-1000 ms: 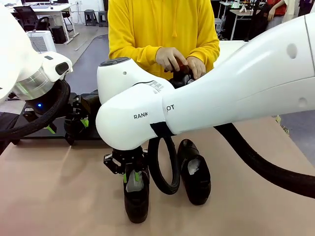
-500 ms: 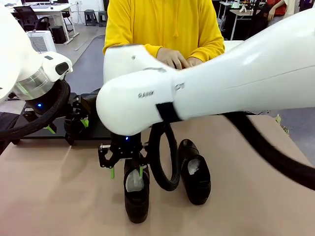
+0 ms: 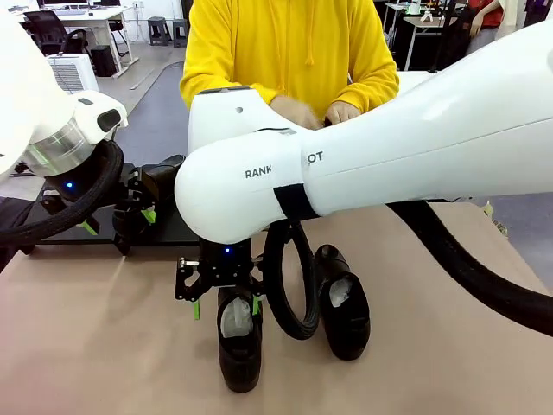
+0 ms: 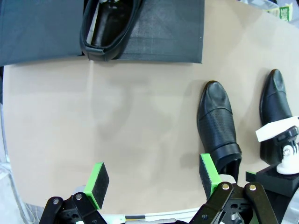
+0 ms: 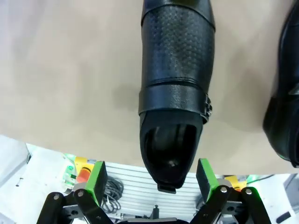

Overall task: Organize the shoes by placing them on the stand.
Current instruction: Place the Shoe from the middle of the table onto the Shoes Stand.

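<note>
Two shoes, a near shoe [image 3: 239, 350] and a second shoe [image 3: 343, 307], lay on the tan table [image 3: 86, 346]. A third shoe [image 4: 110, 28] occupied the stand [image 4: 154, 32]. The right gripper [image 5: 149, 179] hung over the near shoe's heel, fingers spread, probably aligning a grasp. The left gripper [image 4: 152, 179] hung spread and empty. Office desks stood behind.

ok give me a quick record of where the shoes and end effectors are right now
stand: black, far left of table
shoe one: on stand
shoe two: on table, under right end effector
shoe three: on table, right of shoe two
right end effector: open, fingers either side of shoe two's heel, no grip
left end effector: open, empty, over table by stand
</note>
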